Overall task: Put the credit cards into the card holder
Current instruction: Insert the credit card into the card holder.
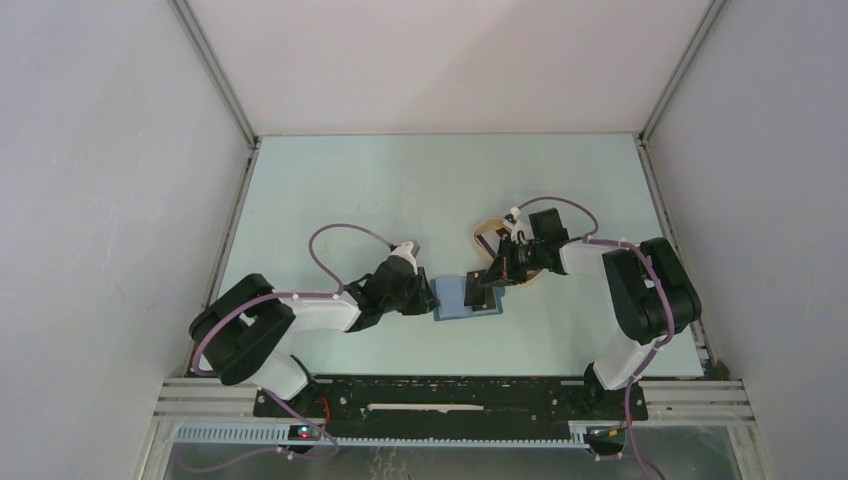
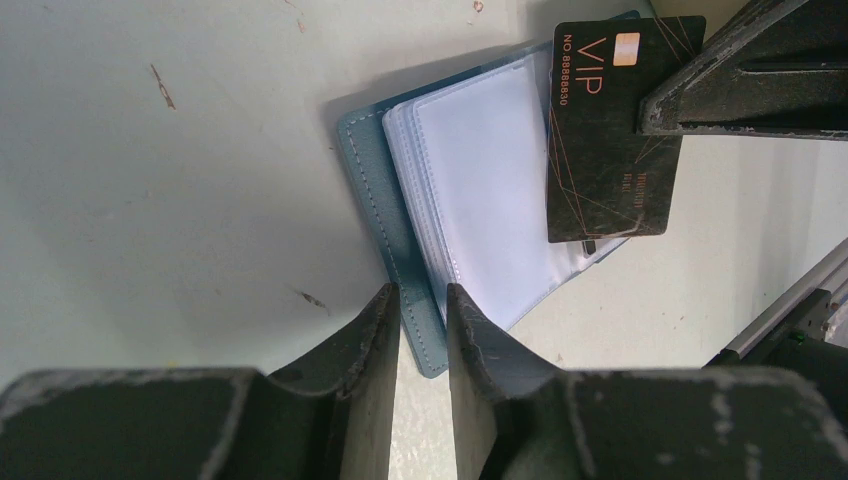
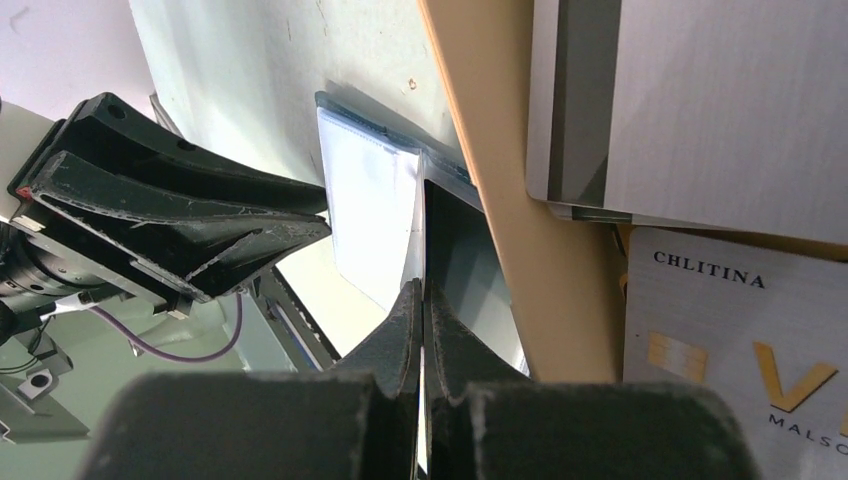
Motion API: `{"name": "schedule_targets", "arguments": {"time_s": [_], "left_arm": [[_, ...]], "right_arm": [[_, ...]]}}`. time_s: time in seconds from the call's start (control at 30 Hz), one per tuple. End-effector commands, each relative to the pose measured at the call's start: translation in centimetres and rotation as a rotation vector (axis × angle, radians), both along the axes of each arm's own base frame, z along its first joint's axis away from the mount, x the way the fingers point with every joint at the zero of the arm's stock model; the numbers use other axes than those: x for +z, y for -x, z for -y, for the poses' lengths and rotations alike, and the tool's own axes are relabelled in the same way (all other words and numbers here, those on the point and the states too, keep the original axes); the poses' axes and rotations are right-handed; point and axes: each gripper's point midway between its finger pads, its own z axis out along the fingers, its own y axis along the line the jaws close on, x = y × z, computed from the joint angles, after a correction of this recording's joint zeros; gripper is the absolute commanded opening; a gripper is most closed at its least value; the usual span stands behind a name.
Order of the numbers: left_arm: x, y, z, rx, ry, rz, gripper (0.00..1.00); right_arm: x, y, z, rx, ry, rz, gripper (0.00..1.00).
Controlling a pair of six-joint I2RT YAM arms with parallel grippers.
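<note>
At the left, steadied the card holder (image 2: 365,170) on the bench (image 2: 150,200) with the left hand (image 2: 423,305), its fingers drawn nearly together with only a slit between them and their tips at the near corner of the teal cover. Could not tell whether pinching that cover or merely pressing it down. Showed the holder lying open at centre, between the two arms, clear sleeves uppermost.

Further right, clamped the right hand (image 3: 422,300) tight on a black VIP card (image 2: 600,130), held roughly flat and face up over the sleeves' right-hand margin. Set its long axis roughly along the holder's spine, one long edge facing the left hand. Could not tell whether that edge had entered a sleeve.

Looked to call for a short slide leftward, across the long axis, by the right arm, the nearer to the card.

At far right, showed more cards (image 3: 700,110) lying in a beige tray (image 3: 500,200).
</note>
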Motion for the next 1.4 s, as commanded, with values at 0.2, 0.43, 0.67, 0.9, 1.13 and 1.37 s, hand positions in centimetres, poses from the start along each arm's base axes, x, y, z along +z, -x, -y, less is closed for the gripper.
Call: {"name": "schedule_targets", "arguments": {"time_s": [0.2,0.43,0.67,0.9,1.13,1.37], "left_arm": [[-0.6,0.6,0.0,-0.006,-0.03,-0.029,0.28],[-0.7,0.7,0.1,-0.013,-0.03,-0.027,0.28],[-0.7,0.7,0.1,-0.016,-0.028,-0.026,0.27],[-0.7,0.7,0.1,-0.017,-0.03,-0.027,0.27],[-0.6,0.7,0.1,-0.019,-0.029,-0.025,0.27],[-0.6,0.7,0.1,-0.021,-0.028,-0.022,0.27]], "right_arm": [[-1.3,-0.1,0.1,0.004,0.034,0.014,0.0],[-1.2,-0.5,-0.4,0.03,0.003,0.05,0.0],[-1.6,0.2,-0.9,0.058,-0.021,0.024,0.0],[-2.0,0.7,-0.3,0.05,0.001,-0.004,0.0],[-2.4,1.6,-0.4,0.052,0.031,-0.039,0.0],[-2.9,2.2,-0.2,0.043,0.08,-0.06,0.0]]}}
